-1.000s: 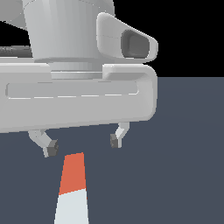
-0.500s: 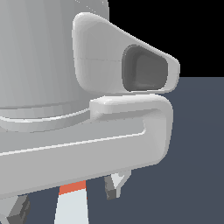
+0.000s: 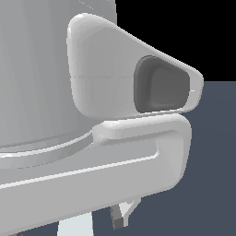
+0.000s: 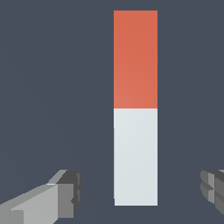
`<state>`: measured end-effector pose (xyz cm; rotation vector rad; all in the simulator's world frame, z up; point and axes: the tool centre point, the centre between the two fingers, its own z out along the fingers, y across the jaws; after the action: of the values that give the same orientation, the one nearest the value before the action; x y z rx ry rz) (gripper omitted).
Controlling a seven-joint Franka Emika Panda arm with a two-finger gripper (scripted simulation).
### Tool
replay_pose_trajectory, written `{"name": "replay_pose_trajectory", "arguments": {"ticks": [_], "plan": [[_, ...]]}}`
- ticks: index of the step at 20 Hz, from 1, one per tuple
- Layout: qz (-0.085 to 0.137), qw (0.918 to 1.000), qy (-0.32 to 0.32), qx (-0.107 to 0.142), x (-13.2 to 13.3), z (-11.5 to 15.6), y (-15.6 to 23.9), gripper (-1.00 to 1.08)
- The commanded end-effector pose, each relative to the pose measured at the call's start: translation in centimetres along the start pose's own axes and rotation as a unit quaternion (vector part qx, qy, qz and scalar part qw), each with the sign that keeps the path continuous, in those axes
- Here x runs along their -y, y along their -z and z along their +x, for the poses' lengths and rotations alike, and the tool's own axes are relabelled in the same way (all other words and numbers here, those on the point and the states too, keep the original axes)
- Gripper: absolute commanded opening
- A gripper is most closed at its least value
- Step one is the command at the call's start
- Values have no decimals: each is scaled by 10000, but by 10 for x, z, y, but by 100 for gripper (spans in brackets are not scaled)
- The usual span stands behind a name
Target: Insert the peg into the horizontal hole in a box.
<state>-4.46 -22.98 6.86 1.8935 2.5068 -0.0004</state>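
Tool (image 4: pixel 139 192) wide open, fingers either side of peg (image 4: pixel 135 107) white end, no contact

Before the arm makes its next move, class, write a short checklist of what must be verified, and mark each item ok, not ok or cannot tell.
1. Pincer open: ok, both fingers stand apart.
2. Peg between the fingers: ok, its white end lies in the gap.
3. Fingers clear of the peg: ok, neither touches it.
4. Peg lying flat on the dark floor: ok.
5. Box and hole located: cannot tell, neither view shows them.
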Motion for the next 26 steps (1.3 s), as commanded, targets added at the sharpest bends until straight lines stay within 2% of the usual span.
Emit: {"name": "replay_pose_trajectory", "arguments": {"ticks": [1,11,16,17,26], "plan": [[1,10000,1,-1,0,0,-3,100],[-1,10000,10,-1,0,1,-43,100],[-1,10000,10,-1,-1,0,-50,100],[-1,10000,10,-1,-1,0,-50,-100],[-1,10000,10,-1,-1,0,-50,-100]]}}
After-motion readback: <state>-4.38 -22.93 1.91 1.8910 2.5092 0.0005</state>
